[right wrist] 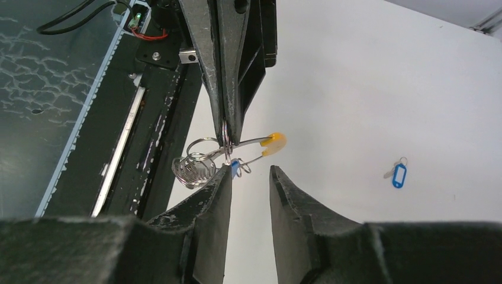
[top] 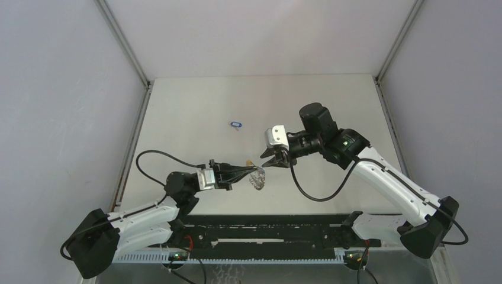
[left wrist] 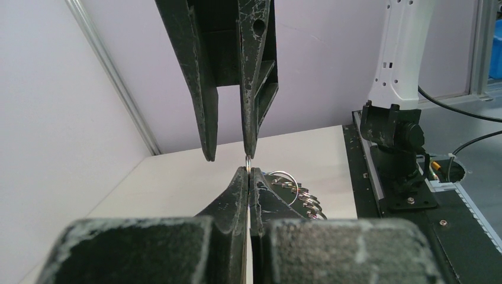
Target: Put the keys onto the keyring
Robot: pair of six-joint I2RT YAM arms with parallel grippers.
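My left gripper (left wrist: 249, 171) is shut on a thin silvery ring of the keyring (right wrist: 198, 164) and holds it above the table. The keyring is a bundle of wire loops with a straight wire ending in a yellow tip (right wrist: 274, 140). A small blue tag (right wrist: 235, 167) of one of the keys hangs at the keyring, right beside my right gripper's left fingertip. My right gripper (right wrist: 250, 173) faces the left one tip to tip, jaws open with nothing between them. The other of the keys (right wrist: 399, 175), also blue-tagged, lies flat on the table (top: 236, 125), far from both grippers.
The black rail (top: 266, 228) with the arm bases runs along the near table edge. Grey walls and metal posts (top: 127, 44) enclose the white tabletop (top: 331, 94). A black cable (top: 314, 192) loops below the right arm.
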